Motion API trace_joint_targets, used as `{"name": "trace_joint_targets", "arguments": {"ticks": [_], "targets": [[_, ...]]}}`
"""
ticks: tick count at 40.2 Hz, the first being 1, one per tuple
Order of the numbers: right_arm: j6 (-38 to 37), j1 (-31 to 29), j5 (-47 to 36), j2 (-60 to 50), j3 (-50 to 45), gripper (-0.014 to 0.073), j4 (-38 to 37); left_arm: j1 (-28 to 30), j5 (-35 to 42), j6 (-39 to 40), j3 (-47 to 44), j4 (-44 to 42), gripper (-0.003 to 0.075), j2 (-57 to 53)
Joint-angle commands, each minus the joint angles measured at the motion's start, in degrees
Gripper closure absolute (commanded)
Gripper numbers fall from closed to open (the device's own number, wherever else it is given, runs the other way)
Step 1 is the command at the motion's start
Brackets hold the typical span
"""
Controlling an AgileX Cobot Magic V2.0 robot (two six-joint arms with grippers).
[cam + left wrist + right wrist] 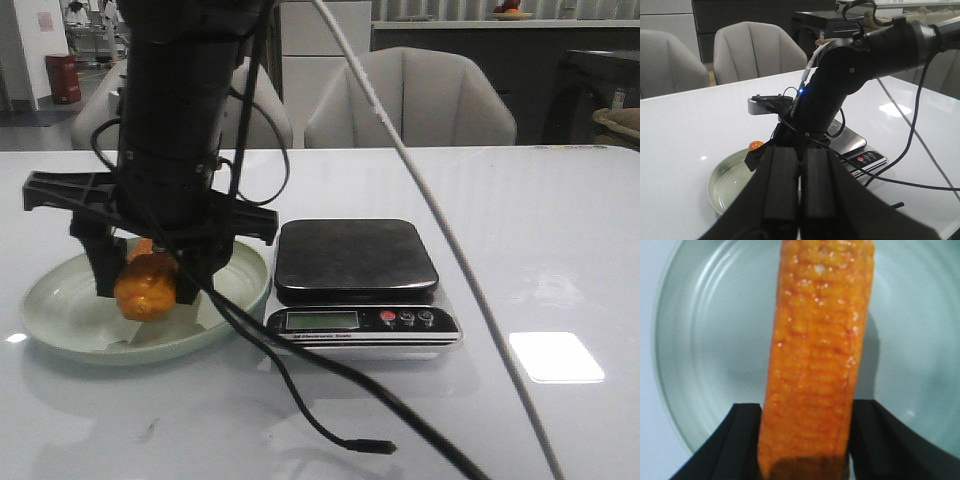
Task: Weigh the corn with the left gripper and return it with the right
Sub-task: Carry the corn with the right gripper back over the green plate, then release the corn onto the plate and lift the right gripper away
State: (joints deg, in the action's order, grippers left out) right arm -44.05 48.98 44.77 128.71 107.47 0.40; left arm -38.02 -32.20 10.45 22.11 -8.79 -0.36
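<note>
The corn (145, 288) is an orange-yellow cob held between the fingers of my right gripper (148, 285), which is shut on it just over the pale green plate (60, 320) at the left of the table. In the right wrist view the corn (817, 365) runs lengthwise between the two black fingers above the plate (705, 340). My left gripper (801, 152) is shut and empty, set back from the plate (725, 185). From there only the corn's tip (756, 146) shows. The scale (355, 260) stands just right of the plate with nothing on its platform.
My right arm (840, 85) reaches over the plate and hides much of it. A black cable (350, 445) trails across the front of the table and a white cable (450, 240) crosses it diagonally. Beige chairs (410, 95) stand behind the far edge.
</note>
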Motion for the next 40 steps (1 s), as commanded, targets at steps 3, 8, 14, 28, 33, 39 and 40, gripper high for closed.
{"name": "trace_joint_targets", "arguments": {"ticks": [3,8,14,28,33,39,40], "targets": [[0.7,0.6,-1.4,-2.0,4.6,0.0080,-0.4,-0.1,4.4,0.2,1.4,-0.2,0.0606,0.5],[0.7,0.1,0.0,-1.9,5.0,0.0052,-0.4,-0.1,4.4,0.2,1.4,-0.2,0.0606,0.5],[0.7,-1.7,4.0,-3.0,6.2,0.0049,-0.4,-0.1,4.4,0.2,1.4,-0.2,0.0606,0.5],[21.7,-4.8,17.7,-10.8,8.2,0.0049,0.6,-0.1,4.4,0.2,1.4,-0.2,0.0606,0.5],[30.0,-6.2,22.6,-13.9,8.1,0.0049,0.6,-0.1,4.4,0.2,1.4,-0.2,0.0606,0.5],[37.0,-7.8,25.6,-19.2,6.1,0.0049,0.6,-0.1,4.4,0.2,1.4,-0.2,0.0606,0.5],[37.6,-8.2,25.5,-20.2,5.3,0.0049,0.6,-0.1,4.4,0.2,1.4,-0.2,0.0606,0.5]]}}
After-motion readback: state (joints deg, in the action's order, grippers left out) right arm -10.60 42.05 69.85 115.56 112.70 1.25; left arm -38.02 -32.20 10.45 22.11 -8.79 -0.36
